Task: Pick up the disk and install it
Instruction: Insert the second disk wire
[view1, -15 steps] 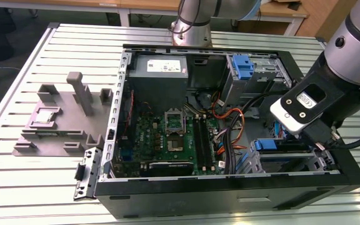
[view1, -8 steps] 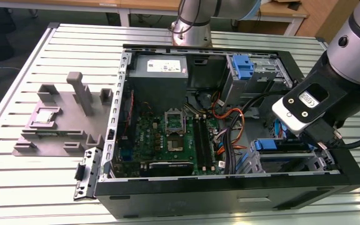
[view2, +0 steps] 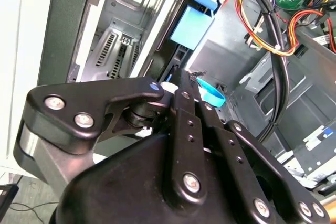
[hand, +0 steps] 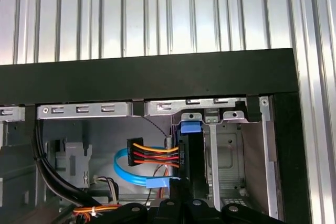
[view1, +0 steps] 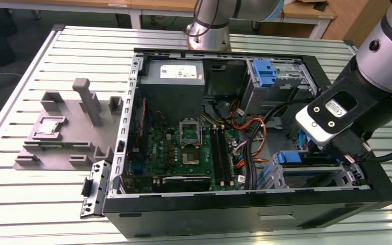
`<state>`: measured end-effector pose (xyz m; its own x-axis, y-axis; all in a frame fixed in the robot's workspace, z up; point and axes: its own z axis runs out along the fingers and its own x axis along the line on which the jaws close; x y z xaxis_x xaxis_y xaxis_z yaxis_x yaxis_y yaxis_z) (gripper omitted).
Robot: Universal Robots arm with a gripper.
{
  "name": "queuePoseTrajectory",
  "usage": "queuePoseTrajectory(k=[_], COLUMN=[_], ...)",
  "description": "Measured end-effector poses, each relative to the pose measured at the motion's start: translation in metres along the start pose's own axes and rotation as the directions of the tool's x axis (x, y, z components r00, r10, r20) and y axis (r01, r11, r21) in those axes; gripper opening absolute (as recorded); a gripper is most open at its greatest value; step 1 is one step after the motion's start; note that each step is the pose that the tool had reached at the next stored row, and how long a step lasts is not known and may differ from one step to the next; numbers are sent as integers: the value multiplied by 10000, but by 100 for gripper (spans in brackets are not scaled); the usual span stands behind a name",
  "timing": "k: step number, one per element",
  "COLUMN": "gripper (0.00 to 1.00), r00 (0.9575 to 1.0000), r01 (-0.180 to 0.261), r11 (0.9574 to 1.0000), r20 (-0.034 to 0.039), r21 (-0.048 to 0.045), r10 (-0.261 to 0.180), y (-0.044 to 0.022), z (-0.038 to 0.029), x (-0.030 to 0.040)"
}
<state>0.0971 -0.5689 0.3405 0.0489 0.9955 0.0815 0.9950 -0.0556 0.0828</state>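
The disk (view1: 310,164) stands on edge in the drive bay at the case's front corner, on the exterior view's right, its blue bracket (view1: 295,157) on top. In the first wrist view the disk (hand: 191,157) is edge-on between the bay's metal walls, with a blue tab (hand: 190,127) at its far end. My gripper (view1: 349,155) reaches down into that bay. In both wrist views its fingers (view2: 181,85) close together on the disk's near edge (view2: 176,59), under the blue bracket (view2: 191,27). My gripper (hand: 181,202) sits right at the disk's end.
The open black computer case (view1: 250,206) lies on a slatted metal table (view1: 39,204). Orange, red and blue cables (hand: 149,157) crowd beside the disk. A blue caddy (view1: 264,71) sits in the far bay, next to a grey power supply (view1: 174,76). A grey fixture (view1: 67,127) stands outside the case.
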Motion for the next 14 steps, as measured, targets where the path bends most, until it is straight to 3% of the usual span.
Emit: queuePoseTrajectory(k=[9,14], gripper=[10,10], r00=[10000,10000], r01=[-4,-9], r11=[10000,9999], r20=[18,-18], r21=[60,108], r10=[4,10], y=[17,19], z=[84,70], x=[-4,-2])
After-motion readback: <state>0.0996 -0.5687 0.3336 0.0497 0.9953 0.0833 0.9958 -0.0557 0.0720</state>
